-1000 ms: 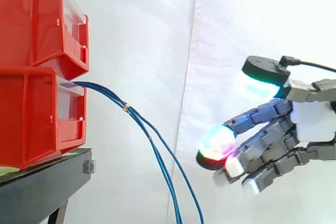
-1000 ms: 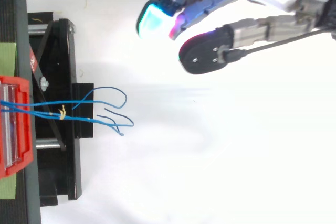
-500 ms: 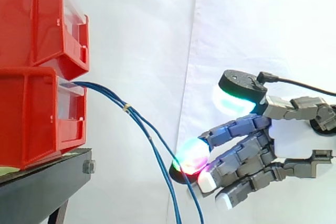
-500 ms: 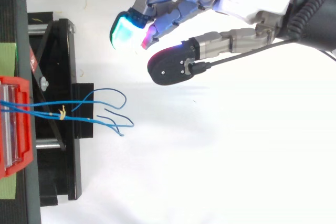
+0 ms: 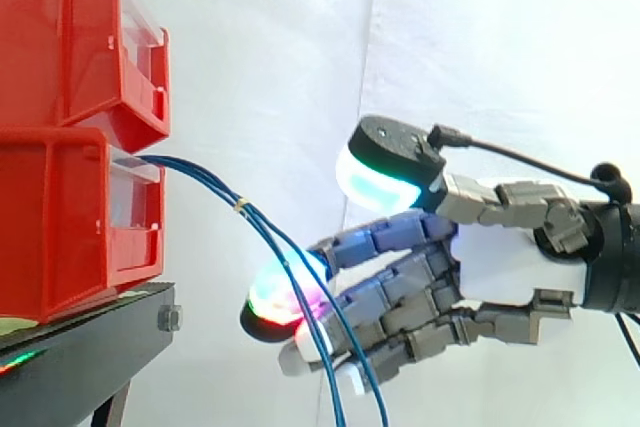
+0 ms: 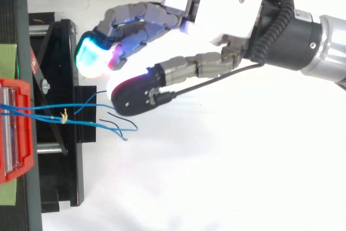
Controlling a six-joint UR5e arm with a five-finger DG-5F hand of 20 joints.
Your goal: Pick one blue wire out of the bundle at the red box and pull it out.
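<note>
the hand [image 5: 500, 267] is wide open and holds nothing: its fingers are stretched toward the bins with only a soft bend, and the thumb [image 5: 385, 167] stands well apart above them. the blue wires [image 5: 200, 172] come out from the front of the lower red bin [image 5: 60, 217], are held together by a small yellow tie [image 5: 241, 205], and then hang down in a loose curve in front of the glowing fingertips [image 5: 275, 292]. in the top view the wires [image 6: 81, 124] lie to one side of the fingers, with the thumb over their free curled ends, so i judge that the hand [image 6: 216, 9] is not yet around any wire. the risk i see is a close on air, or a grasp of several strands together, because they run very close and the tie joins them. the wires look thin, smooth and springy, while the pads are thick and rounded, so one strand could slip out of a pinch. a pull against the tie could drag the whole bundle, or move the hard plastic bin on its black stand [image 5: 90, 347].
</note>
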